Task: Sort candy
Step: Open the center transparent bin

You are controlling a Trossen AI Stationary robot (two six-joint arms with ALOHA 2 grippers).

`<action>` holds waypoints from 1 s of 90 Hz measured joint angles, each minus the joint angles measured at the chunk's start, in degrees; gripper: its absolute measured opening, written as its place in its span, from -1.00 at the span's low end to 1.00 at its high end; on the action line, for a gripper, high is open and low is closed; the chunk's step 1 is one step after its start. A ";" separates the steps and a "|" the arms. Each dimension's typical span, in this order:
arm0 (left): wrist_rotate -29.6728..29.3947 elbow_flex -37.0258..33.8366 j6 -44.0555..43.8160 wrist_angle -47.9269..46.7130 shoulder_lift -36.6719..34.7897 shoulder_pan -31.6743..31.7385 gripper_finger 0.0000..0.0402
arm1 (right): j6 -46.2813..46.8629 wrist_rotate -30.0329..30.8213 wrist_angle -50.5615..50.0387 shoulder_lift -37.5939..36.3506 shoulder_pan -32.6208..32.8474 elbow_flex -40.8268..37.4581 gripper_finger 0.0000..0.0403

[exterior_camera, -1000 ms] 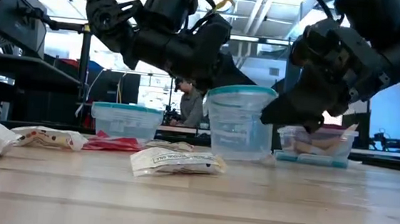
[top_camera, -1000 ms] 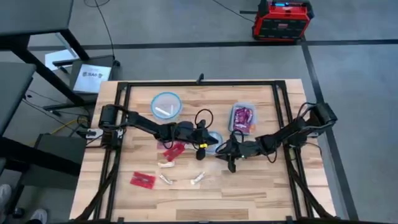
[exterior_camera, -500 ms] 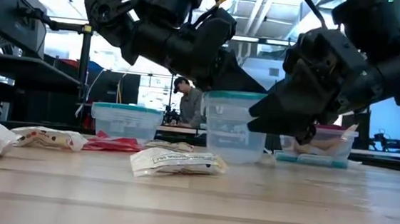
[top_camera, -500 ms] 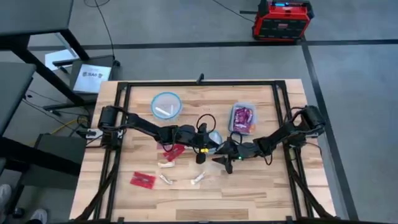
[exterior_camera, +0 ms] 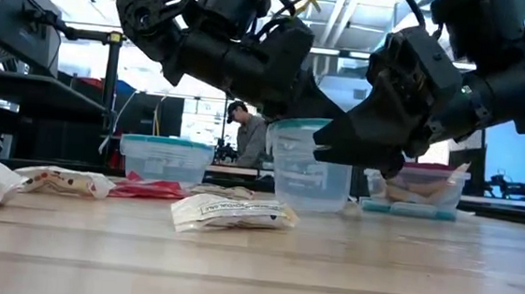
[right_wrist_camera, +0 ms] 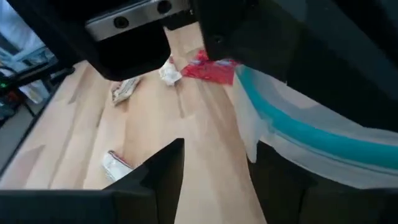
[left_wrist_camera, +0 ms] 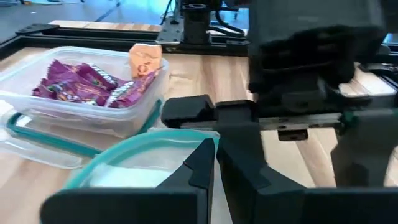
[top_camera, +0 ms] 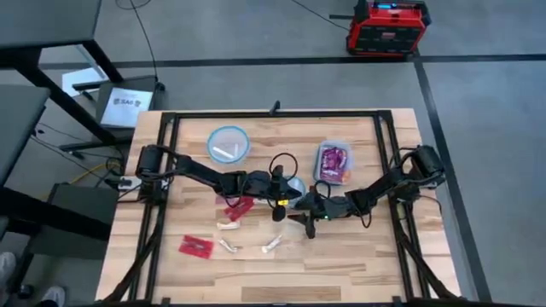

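Wooden table point(top_camera: 341, 256) holds scattered candy: red packet point(top_camera: 195, 247), red packet point(top_camera: 238, 207), white sticks point(top_camera: 227, 227) point(top_camera: 270, 245). Purple candy point(top_camera: 333, 159) fills the rectangular container point(top_camera: 321, 176); one stick lies in the round tub point(top_camera: 228, 144). Left gripper point(top_camera: 277, 210) and right gripper point(top_camera: 304, 220) meet at the small central cup point(exterior_camera: 308, 176). Left jaws nearly closed, holding the central cup's edge; right jaws spread, empty.

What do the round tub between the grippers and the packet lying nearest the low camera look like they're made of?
The round tub looks like clear, slightly frosted plastic with a teal rim: the room shows through its wall. The white packet looks like thin crinkled film, plastic or waxed paper, hard to say which; it is creased with pinched ends and dark print.
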 joint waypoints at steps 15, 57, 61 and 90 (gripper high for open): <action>1.65 0.13 -0.20 -0.50 0.85 -0.14 -0.94 | -11.36 0.61 8.24 -0.02 3.24 0.12 -0.27; 0.75 2.85 3.59 -4.19 -2.63 -0.23 -0.94 | -16.53 0.30 -7.68 -11.20 6.00 0.08 -0.33; 0.72 3.40 4.12 -4.98 -2.95 -0.23 -0.94 | -16.51 0.35 -10.69 -13.54 6.08 0.03 -0.33; -4.02 11.18 12.04 -33.07 -13.62 -0.23 -0.94 | -4.39 1.82 -25.77 -23.63 1.52 0.14 -0.33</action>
